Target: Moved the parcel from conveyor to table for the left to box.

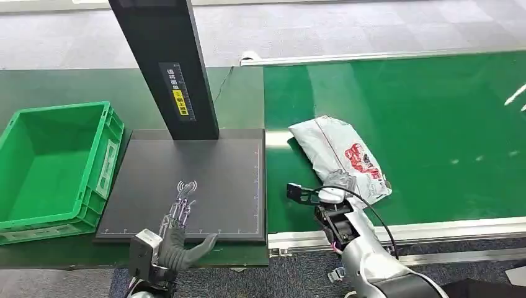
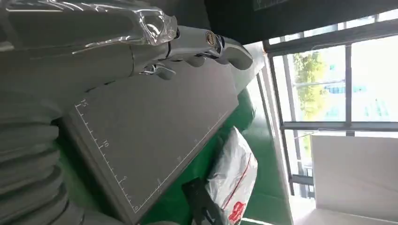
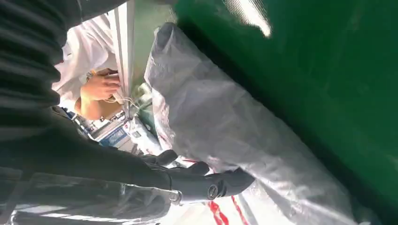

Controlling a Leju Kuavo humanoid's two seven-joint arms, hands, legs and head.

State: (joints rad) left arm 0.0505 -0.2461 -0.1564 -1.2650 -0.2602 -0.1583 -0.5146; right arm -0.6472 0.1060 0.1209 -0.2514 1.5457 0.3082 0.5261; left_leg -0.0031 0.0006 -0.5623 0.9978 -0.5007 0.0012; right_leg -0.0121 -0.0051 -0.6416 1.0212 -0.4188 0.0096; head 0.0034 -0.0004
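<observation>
1. Head view: the parcel (image 1: 338, 155), a grey-white poly bag with red print, lies on the green conveyor (image 1: 434, 124) at about 3 o'clock from the black mat (image 1: 205, 186), well apart from the green box (image 1: 56, 161) at 9 o'clock. The right robot hand (image 1: 335, 189) rests against the bag's near end; its fingers have not closed on the film. The left robot hand (image 1: 180, 233) hovers released, fingers spread, over the mat's near edge on the table (image 1: 62, 254).
2. Risk, as I judge it: the slack, slippery film may slide out of a shallow pinch, or the bag may sag and catch on the conveyor's metal rail (image 1: 434, 233) during the move to the table.
3. Writing: a yellow label (image 1: 180, 99) sits on the dark post (image 1: 167, 62), too small to read; the bag's red print is illegible.
4. Left wrist view: the left robot hand (image 2: 202, 47) is extended over the mat (image 2: 155, 136), whose ruler marks read 15 and 10; the parcel (image 2: 232, 180) lies beyond the mat's edge.
5. Right wrist view: the fingertips (image 3: 220, 185) touch the crinkled parcel (image 3: 225, 122); a loose fold could slip free. A person's hand (image 3: 101, 86) is behind.
</observation>
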